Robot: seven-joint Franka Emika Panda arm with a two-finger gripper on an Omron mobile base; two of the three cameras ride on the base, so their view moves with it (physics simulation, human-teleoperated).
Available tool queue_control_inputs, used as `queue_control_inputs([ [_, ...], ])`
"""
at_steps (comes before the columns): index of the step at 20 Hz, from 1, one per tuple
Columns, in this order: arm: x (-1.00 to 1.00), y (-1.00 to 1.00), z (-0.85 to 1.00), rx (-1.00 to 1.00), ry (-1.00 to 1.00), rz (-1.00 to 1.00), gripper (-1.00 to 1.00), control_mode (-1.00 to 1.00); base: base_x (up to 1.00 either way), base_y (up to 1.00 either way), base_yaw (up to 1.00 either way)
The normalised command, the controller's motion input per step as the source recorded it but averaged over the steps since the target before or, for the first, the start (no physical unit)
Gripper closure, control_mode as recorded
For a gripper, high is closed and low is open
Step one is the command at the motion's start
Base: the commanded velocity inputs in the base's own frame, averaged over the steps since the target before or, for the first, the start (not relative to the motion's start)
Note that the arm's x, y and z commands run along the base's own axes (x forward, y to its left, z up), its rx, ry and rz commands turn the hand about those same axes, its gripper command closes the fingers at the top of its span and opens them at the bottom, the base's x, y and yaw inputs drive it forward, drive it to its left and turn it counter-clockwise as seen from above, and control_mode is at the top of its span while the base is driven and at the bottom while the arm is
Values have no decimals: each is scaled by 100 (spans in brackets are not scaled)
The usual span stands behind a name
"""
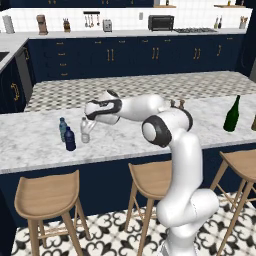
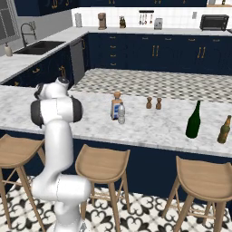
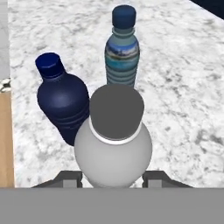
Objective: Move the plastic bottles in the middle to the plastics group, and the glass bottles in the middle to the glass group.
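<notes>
One clear bottle [image 3: 113,144] sits clamped in the tool [image 3: 113,178], seemingly tilted from the left base.

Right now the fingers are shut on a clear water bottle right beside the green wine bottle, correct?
Not quite. The fingers are shut on the clear water bottle, but it stands beside the pale-blue bottle and navy bottle, as the hand view shows. The green wine bottle stands far along the counter.
</notes>
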Motion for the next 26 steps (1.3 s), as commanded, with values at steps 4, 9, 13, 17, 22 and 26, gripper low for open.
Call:
queue_control_inputs([
  [4,20,25,-7,0,0,10,100,-100,0,0,0],
  [9,2,8,-12,0,0,4,100,-100,0,0,0],
  [13,0,17,-31,0,0,4,100,-100,0,0,0],
  [17,3,15,-43,0,0,3,100,-100,0,0,0],
  [22,5,3,-16,0,0,1,100,-100,0,0,0],
  [26,0,0,0,0,0,0,100,-100,0,0,0],
])
